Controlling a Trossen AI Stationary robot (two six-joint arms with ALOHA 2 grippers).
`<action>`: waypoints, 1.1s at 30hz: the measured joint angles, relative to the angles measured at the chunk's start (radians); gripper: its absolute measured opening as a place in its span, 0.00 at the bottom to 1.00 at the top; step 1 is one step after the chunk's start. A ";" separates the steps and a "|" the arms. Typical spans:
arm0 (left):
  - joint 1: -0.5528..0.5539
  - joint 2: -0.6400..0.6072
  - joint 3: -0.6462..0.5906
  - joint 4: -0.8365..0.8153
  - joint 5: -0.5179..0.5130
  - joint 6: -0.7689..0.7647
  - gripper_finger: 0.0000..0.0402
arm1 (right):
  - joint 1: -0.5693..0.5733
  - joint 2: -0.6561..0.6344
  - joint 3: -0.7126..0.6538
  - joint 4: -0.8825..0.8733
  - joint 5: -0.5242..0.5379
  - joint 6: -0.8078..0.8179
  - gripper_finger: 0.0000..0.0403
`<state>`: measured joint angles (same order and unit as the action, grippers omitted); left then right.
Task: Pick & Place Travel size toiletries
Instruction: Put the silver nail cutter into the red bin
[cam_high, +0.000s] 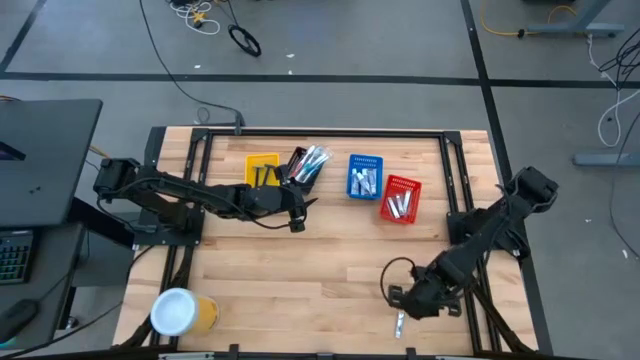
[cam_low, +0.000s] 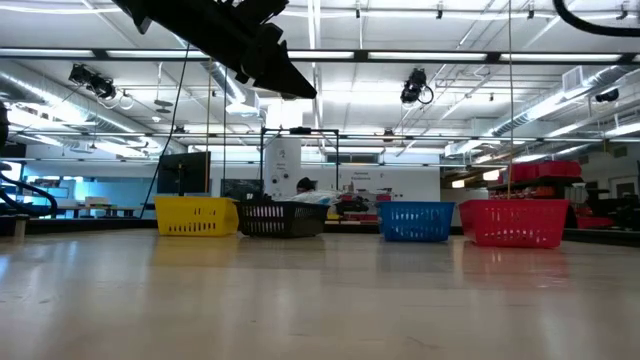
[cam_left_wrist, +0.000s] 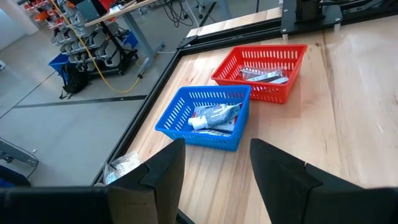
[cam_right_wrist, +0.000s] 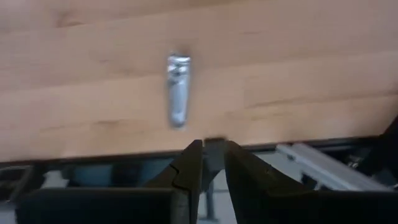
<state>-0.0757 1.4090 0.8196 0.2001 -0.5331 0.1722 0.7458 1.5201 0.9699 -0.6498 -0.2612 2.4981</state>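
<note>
A yellow cup (cam_high: 183, 312) with a white lid stands at the table's near left corner. The left gripper (cam_high: 300, 212) hangs above the wood in front of the black basket (cam_high: 306, 168), its jaws wide and empty. Yellow (cam_high: 262, 168), black, blue (cam_high: 364, 176) and red (cam_high: 401, 199) baskets line the far side, the latter three holding toiletries. Near the front edge, a silvery nail clipper lies flat just beside the right gripper (cam_right_wrist: 213, 155), jaws narrow, empty.
</note>
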 joint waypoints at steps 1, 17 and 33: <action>0.000 0.000 0.000 0.000 0.000 0.000 0.47 | 0.011 0.010 0.000 -0.003 -0.004 0.000 0.19; 0.000 0.000 0.000 0.000 0.000 0.000 0.47 | 0.047 0.150 -0.001 0.157 0.104 0.000 0.19; 0.000 0.000 0.000 0.000 0.000 0.000 0.47 | 0.049 0.164 0.000 0.132 0.175 0.039 0.19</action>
<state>-0.0757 1.4090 0.8196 0.2005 -0.5331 0.1722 0.7944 1.6840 0.9695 -0.5175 -0.0861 2.5372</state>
